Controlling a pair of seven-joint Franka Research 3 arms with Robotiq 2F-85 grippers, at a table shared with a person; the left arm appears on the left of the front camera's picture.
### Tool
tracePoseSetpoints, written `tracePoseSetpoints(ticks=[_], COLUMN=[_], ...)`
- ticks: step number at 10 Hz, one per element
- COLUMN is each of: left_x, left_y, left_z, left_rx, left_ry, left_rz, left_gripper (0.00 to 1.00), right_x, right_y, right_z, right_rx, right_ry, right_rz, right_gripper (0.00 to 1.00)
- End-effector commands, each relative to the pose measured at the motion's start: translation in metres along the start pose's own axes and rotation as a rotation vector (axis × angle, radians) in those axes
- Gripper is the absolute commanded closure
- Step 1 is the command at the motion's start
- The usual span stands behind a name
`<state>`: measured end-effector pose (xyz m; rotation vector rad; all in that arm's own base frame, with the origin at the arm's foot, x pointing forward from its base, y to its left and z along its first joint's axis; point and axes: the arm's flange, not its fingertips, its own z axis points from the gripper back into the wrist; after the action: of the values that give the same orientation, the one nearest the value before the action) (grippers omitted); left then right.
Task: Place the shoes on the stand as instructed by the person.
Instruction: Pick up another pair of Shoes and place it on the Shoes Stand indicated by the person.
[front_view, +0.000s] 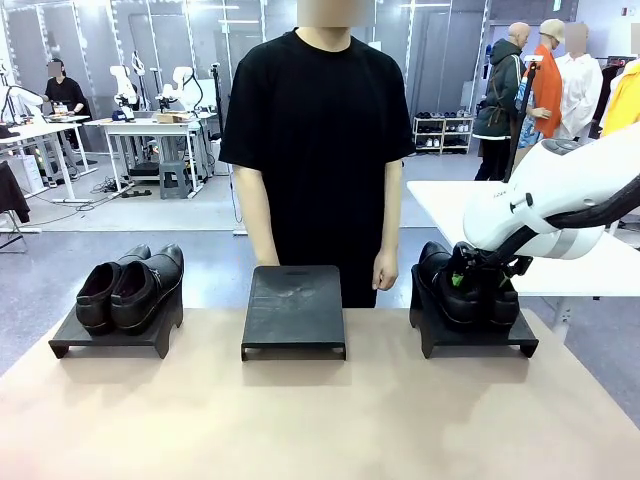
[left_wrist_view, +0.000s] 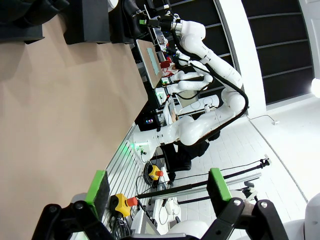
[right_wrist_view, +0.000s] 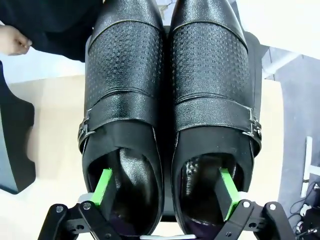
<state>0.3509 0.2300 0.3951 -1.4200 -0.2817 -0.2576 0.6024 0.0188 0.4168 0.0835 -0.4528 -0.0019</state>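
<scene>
Three black stands sit in a row across the far part of the tan table. The left stand carries one pair of glossy black shoes, side by side and touching, their openings toward the near side. The middle stand has a bare sloping top. The right stand carries the second pair of shoes, and the right arm comes in from the right above it, its right tool down at the shoes' near ends. In the right wrist view this pair lies close together, toes pointing away, with textured vamps and a metal buckle on each outer side; the right tool is spread wide, one green-padded finger set inside the opening of one shoe and the other finger inside the opening of the other, so the inner walls of both shoes lie between the fingers, though whether the pads press them I cannot tell. The person in a black T-shirt stands at the far side behind the middle stand, arms hanging down, one hand just beside the right stand. In the left wrist view the left tool is released, its fingers wide apart with nothing between them, off the table's edge.
</scene>
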Motion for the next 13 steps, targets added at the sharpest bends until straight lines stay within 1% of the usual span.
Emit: tracePoseSetpoints(ticks=[1,2,3,4,5,6,7,8,9,10,11,12,13], left_x=[0.001,0.001,0.001,0.001,0.001,0.001,0.001,0.001,0.001,0.001,0.001,0.001,0.001], left_y=[-0.001,-0.001,-0.001,-0.001,-0.001,-0.001,-0.001,-0.001,-0.001,-0.001,-0.001,-0.001,-0.001], left_z=[-0.002,-0.002,-0.002,-0.002,-0.002,-0.002,-0.002,-0.002,-0.002,-0.002,-0.002,-0.002,-0.002], left_rx=[0.014,0.014,0.014,0.014,0.014,0.014,0.014,0.014,0.014,0.014,0.014,0.014,0.014], left_ry=[-0.013,-0.013,-0.013,-0.013,-0.013,-0.013,-0.013,-0.013,-0.013,-0.013,-0.013,-0.013,-0.013], left_rz=[-0.010,-0.010,-0.010,-0.010,-0.010,-0.010,-0.010,-0.010,-0.010,-0.010,-0.010,-0.010,-0.010], left_gripper=[0.00,0.00,0.00,0.00,0.00,0.00,0.00,0.00,0.00,0.00,0.00,0.00,0.00], right_x=[0.000,-0.019,-0.037,-0.055,-0.116,-0.123,-0.141,-0.164,-0.186,-0.210,-0.240,-0.266,-0.294], right_y=[0.000,0.001,-0.001,-0.007,-0.052,-0.057,-0.074,-0.094,-0.111,-0.126,-0.148,-0.169,-0.188], right_z=[0.000,0.028,0.056,0.083,0.152,0.156,0.167,0.177,0.181,0.185,0.187,0.186,0.178], right_rx=[0.000,0.070,0.099,0.183,0.489,0.542,0.626,0.710,0.779,0.879,0.986,1.077,1.136], right_ry=[0.000,-0.007,0.004,0.033,0.035,0.037,0.022,-0.017,-0.017,-0.016,0.004,-0.023,-0.018], right_rz=[0.000,0.032,0.047,0.054,0.056,0.065,0.067,0.059,0.065,0.070,0.039,0.034,0.009], right_gripper=[0.00,0.00,0.00,0.00,0.00,0.00,0.00,0.00,0.00,0.00,0.00,0.00,0.00])
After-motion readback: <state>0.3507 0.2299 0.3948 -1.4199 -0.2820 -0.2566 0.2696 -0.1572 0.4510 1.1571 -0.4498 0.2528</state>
